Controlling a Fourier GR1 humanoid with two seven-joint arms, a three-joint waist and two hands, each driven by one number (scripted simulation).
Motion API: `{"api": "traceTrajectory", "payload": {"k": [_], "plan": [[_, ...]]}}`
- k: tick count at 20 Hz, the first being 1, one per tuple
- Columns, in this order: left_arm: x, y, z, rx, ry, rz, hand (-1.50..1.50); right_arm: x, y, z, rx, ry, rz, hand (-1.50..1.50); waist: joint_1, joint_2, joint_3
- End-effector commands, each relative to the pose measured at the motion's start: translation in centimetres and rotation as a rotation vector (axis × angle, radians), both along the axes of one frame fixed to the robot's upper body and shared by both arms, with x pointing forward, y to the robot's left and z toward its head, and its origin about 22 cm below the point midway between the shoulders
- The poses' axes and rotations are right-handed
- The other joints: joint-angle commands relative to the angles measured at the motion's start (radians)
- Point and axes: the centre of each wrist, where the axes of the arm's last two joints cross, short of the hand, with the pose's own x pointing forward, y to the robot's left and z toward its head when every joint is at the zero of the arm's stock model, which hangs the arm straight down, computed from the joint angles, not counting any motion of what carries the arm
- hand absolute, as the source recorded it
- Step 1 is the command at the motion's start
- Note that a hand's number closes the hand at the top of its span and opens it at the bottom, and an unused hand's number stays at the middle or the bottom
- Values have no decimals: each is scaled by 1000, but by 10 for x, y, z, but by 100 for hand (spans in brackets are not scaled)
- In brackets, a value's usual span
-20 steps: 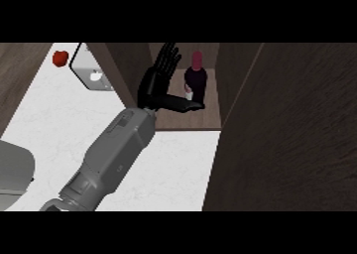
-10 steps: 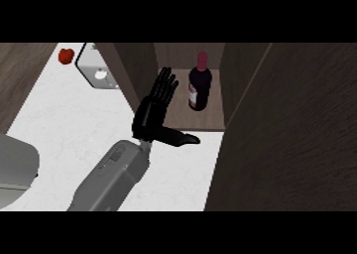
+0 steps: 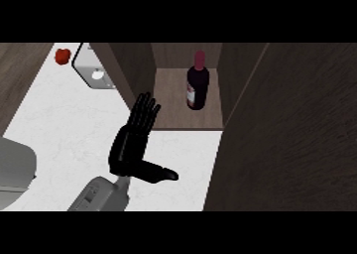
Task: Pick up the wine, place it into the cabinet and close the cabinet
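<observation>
In the head view, we find the dark glass wine bottle [image 3: 198, 89], with its dark red capped neck and pale label, standing upright on the brown wooden floor of the open cabinet [image 3: 183, 121] in the upper middle of the frame. It sits toward the right of that floor, near the cabinet's right wall, and no hand touches it. So we judge the first two parts of the task done: the bottle is picked and placed inside. What is left is the closing. The large dark wood-grain door panel [image 3: 291, 139] fills the right side of the frame and stands swung out toward us, so the cabinet is still open.

The one hand we see, a black hand [image 3: 135, 144] on a grey forearm [image 3: 101, 196], comes up from the lower middle of the frame. We cannot say from this view which arm it belongs to. Its fingers are straight and held side by side, pointing up toward the cabinet's front left edge, and the thumb sticks out to the right; it holds nothing. It lies well below and left of the bottle, over the white marbled counter [image 3: 72, 129].

At the upper left we note a small red object [image 3: 62, 55] and a white block-like item [image 3: 93, 74]; a grey rounded thing [image 3: 9, 166] sits at the left edge.
</observation>
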Motion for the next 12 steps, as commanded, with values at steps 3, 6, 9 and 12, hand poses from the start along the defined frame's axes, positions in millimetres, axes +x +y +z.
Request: {"api": "traceTrajectory", "payload": {"k": [3, 6, 9, 12], "plan": [[-28, 33, -4, -34, -2, 24, -150, -27, -1, 41, 79, 31, 158, -150, -10, 6, 1], [-44, 59, -9, -25, -9, 28, -150, -29, 2, 36, 63, 44, 198, -150, -9, 4, 1], [-48, 75, -7, -5, -49, 62, -150, -32, 7, 31, 71, 93, 298, -150, 0, 3, 0], [-48, 99, -9, 26, -62, 67, -150, -28, 7, 25, -5, 136, 436, 150, 9, 9, 0]]}}
